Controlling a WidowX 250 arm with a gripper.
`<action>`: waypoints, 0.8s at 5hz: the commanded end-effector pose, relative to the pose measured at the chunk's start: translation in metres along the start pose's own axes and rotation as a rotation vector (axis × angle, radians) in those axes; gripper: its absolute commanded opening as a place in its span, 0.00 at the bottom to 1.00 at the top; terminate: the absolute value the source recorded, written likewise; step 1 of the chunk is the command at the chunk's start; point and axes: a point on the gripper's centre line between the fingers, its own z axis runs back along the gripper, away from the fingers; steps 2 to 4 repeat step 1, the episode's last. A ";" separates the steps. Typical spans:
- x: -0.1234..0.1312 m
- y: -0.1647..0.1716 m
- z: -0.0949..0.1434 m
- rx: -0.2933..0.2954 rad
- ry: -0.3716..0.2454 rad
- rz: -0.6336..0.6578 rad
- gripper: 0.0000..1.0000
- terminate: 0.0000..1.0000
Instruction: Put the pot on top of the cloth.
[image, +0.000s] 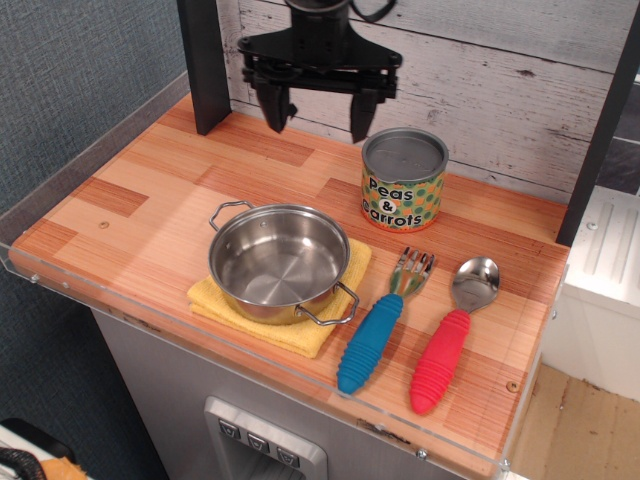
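Nothing is left to carry: the pot (279, 260) sits on the cloth (335, 325) near the worktop (120, 200) front edge. Your tool (318, 118) hangs high at the back, fingers apart and empty; keep it clear of the can (403, 180)

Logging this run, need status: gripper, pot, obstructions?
Gripper open, empty, raised at back wall. Pot resting on yellow cloth. Nothing in the way.

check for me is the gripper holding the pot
No, the gripper hangs open and empty above the counter's back, while the pot sits on the cloth.
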 end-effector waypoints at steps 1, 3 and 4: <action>0.005 0.000 0.018 -0.013 -0.054 0.001 1.00 1.00; 0.005 0.000 0.018 -0.013 -0.054 0.001 1.00 1.00; 0.005 0.000 0.018 -0.013 -0.054 0.001 1.00 1.00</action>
